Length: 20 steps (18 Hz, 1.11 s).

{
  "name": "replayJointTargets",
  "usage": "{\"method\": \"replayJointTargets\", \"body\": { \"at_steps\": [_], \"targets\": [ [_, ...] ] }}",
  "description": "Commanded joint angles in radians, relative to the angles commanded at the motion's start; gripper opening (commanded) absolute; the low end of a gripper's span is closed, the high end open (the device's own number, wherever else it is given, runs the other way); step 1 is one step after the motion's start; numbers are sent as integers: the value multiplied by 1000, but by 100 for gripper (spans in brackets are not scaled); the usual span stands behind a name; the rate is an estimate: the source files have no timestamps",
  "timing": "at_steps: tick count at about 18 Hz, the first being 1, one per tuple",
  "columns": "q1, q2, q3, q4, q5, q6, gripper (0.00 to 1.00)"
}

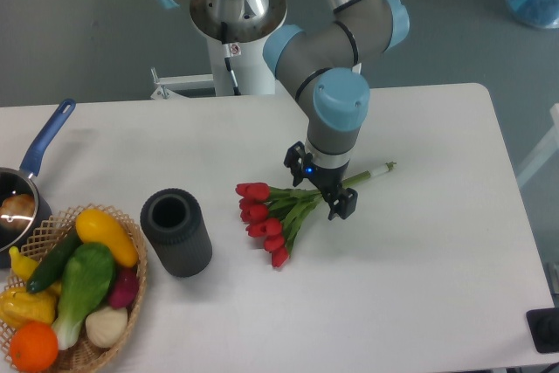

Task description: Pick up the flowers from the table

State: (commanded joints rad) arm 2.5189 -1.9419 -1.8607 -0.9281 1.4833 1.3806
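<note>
Flowers (278,213) lie flat on the white worktop (419,286), frame centre. Long axis runs diagonal: red heads point lower left, stem ends point upper right. Tool (318,189) sits low over the leaf/stem junction, fingers spread, one either side of the stems, nothing clamped. Black cylinder (176,232) and wicker basket (131,281) are at lower left.

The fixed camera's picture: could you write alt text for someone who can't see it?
A robot arm's open claw hangs low over the stems of a bunch of red flowers lying on a white table. To the left stand a dark cylinder, a wicker basket of vegetables and a blue-handled pan.
</note>
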Motion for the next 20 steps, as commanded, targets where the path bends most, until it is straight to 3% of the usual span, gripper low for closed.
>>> {"method": "replayJointTargets", "body": {
  "at_steps": [6,8,14,15,16,20],
  "targets": [
    [-11,-23,-3,-2,3,-5,99],
    [-12,-23,0,-2,0,-6,82],
    [-14,-23,2,0,3,3,13],
    [-12,-20,3,-2,2,6,5],
    [-11,-20,3,-2,2,17,0],
    [0,4,9,-3,6,23,0]
  ]
}}
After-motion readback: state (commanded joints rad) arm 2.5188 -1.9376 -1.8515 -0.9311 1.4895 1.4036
